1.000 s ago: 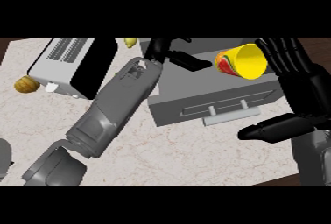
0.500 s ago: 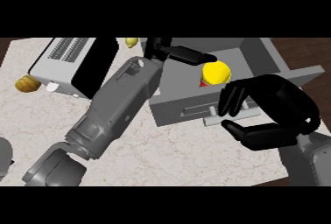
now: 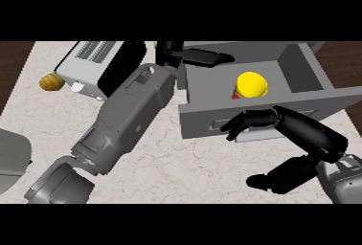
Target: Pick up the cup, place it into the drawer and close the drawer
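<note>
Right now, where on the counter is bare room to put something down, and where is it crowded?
Bare counter lies between the left forearm and the drawer front, and left of the forearm, below the toaster. The drawer floor left of the cup is free. Crowded: the drawer front, where the right hand sits, and its back edge under the left hand.
</note>
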